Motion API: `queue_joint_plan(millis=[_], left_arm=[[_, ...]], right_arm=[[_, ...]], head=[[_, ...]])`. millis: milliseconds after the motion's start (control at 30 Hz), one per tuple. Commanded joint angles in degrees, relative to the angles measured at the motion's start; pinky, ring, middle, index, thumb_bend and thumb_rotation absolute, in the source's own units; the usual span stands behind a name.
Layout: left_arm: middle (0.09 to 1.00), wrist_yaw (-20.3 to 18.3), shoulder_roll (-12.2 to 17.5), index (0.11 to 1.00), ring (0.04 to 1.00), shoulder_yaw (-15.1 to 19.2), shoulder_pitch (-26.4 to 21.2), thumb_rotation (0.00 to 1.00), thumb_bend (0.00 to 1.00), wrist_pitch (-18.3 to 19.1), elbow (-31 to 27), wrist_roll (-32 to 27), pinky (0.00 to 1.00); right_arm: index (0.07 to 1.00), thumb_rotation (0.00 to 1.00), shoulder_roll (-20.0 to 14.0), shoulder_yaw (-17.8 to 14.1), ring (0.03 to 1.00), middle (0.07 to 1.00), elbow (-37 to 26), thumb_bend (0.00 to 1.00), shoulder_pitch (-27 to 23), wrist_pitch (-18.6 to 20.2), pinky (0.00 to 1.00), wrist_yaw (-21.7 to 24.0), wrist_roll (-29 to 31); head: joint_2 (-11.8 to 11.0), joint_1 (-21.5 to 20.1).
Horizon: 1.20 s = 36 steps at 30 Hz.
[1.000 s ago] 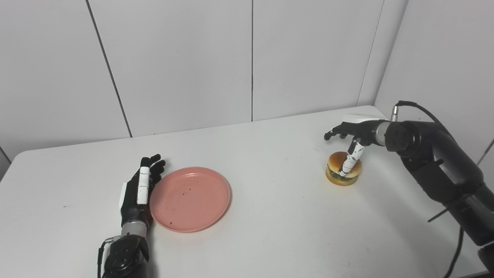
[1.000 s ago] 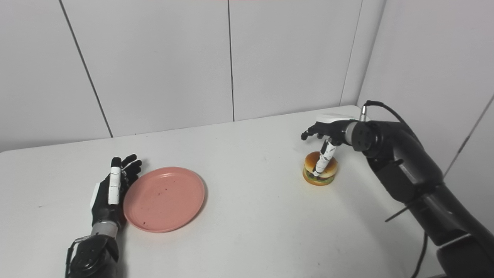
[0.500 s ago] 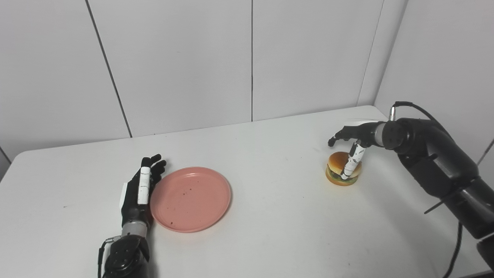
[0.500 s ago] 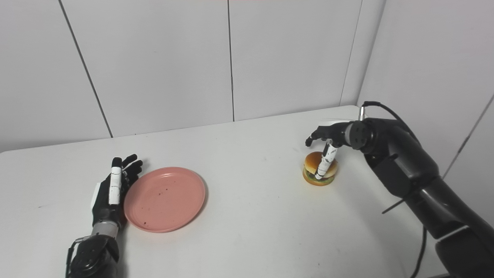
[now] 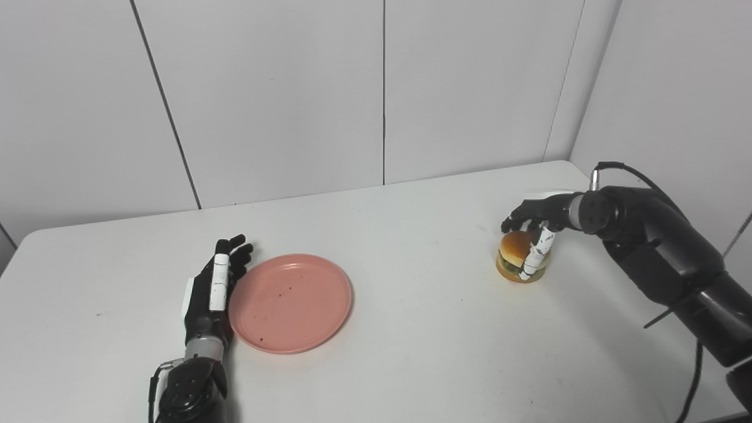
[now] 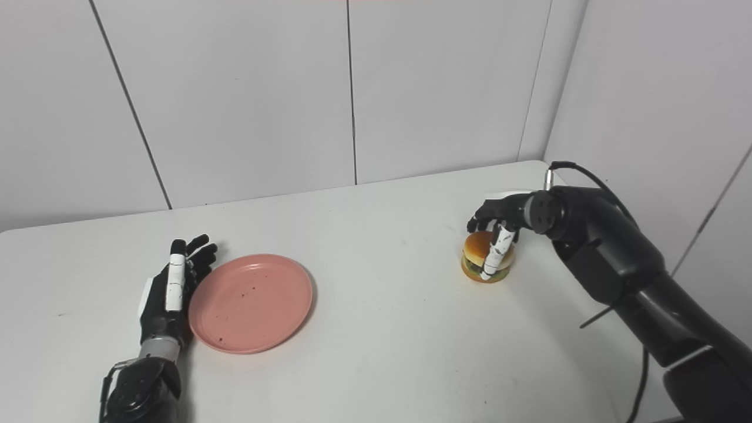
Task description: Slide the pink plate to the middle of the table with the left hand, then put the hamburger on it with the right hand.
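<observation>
The black right hand [image 5: 533, 218] sits over the top of the small round hamburger with a tan bun and green and dark layers [image 5: 517, 258], its dark fingers [image 5: 512, 221] curled down at the far side of the bun and its white-banded thumb [image 5: 534, 256] lying down the near side. The fingers are drawn in around the burger, but whether they are actually pressing on it cannot be told from either view. The hamburger stands upright on the white table [image 5: 411, 329], on the right part of it and well apart from the plate.

The black left hand [image 5: 212, 288] rests on its edge on the table at the left, fingers straight and only a little apart, holding nothing. Its inner edge, with a white-striped finger [image 5: 218, 281], is just beside or touching the left rim of the round pink plastic plate [image 5: 290, 302]. The plate lies flat, left of the table's middle, with a few dark specks on it and nothing resting on it. Plain grey wall panels [image 5: 282, 88] stand behind the table.
</observation>
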Motion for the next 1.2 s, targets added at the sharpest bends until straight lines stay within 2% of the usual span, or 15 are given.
queue_joint_plan(millis=[0,267,367,467,600,700,833,867,933,1033,1167], left_arm=[[0.79,-1.3,-1.1,0.754,0.843,-1.2,0.4,0.94,0.93,3.2,1.8,0.2,0.88],[0.787,-1.5,-1.0,0.753,0.843,-1.0,0.5,0.93,0.92,3.4,1.8,-0.1,0.87],[0.785,-1.7,-1.1,0.748,0.841,-0.8,0.6,0.93,0.92,3.3,1.9,-0.5,0.89],[0.78,-1.7,-1.0,0.75,0.839,-0.9,0.5,0.93,0.92,3.1,2.2,-0.4,0.88],[0.776,-1.9,-0.9,0.751,0.835,-1.0,0.5,0.93,0.91,2.9,2.3,-0.3,0.86],[0.776,-1.9,-0.9,0.751,0.835,-1.0,0.6,0.93,0.91,3.1,2.1,-0.3,0.87],[0.777,-2.1,-0.9,0.752,0.838,-0.9,0.6,0.93,0.9,3.1,2.1,-0.6,0.87],[0.777,-2.2,-0.9,0.753,0.838,-1.0,0.6,0.93,0.9,3.0,2.2,-0.6,0.88],[0.774,-2.0,-0.9,0.75,0.834,-1.0,0.7,0.93,0.9,3.0,2.1,-0.6,0.87],[0.77,-2.0,-0.9,0.747,0.831,-1.1,0.7,0.93,0.9,2.9,2.2,-0.5,0.86],[0.771,-2.1,-0.9,0.748,0.835,-1.0,0.7,0.93,0.9,3.1,1.9,-0.8,0.87]], right_arm=[[0.826,0.12,-0.9,-1.6,0.852,0.883,-0.7,1.0,-1.7,-0.4,0.76,-2.6,0.6],[0.833,0.13,-1.2,-1.3,0.805,0.84,-0.7,1.0,-1.1,-1.4,0.75,-4.4,2.2],[0.83,0.11,-1.3,-1.2,0.734,0.803,-0.5,0.99,-1.1,-1.5,0.67,-4.7,2.4],[0.826,0.11,-1.4,-1.2,0.727,0.8,-0.7,0.99,-0.9,-1.9,0.65,-5.6,2.2],[0.81,0.15,-1.7,-0.9,0.704,0.774,-0.6,0.94,-0.3,-4.4,0.62,-7.7,1.7],[0.776,0.17,-1.9,-0.6,0.623,0.711,-0.9,0.9,0.3,-5.8,0.53,-9.5,0.8],[0.751,0.15,-1.7,-0.4,0.551,0.65,0.0,0.86,0.7,-7.1,0.46,-11.4,0.3],[0.744,0.14,-1.8,-0.3,0.559,0.652,0.2,0.85,0.7,-7.5,0.46,-11.7,0.1],[0.734,0.14,-1.7,-0.1,0.506,0.603,0.4,0.85,0.7,-7.5,0.41,-12.0,-0.1],[0.73,0.18,-1.7,0.5,0.575,0.663,0.6,0.85,0.4,-7.2,0.47,-11.8,-1.0],[0.712,0.19,-1.5,0.6,0.619,0.692,0.8,0.85,0.3,-7.1,0.54,-11.6,-1.1]], head=[[0.1,0.1],[0.1,0.0],[0.1,0.0],[0.1,0.1],[0.2,0.1],[0.2,0.1],[0.2,0.1],[0.2,0.1],[0.2,0.1],[0.2,0.1],[0.5,0.2]])
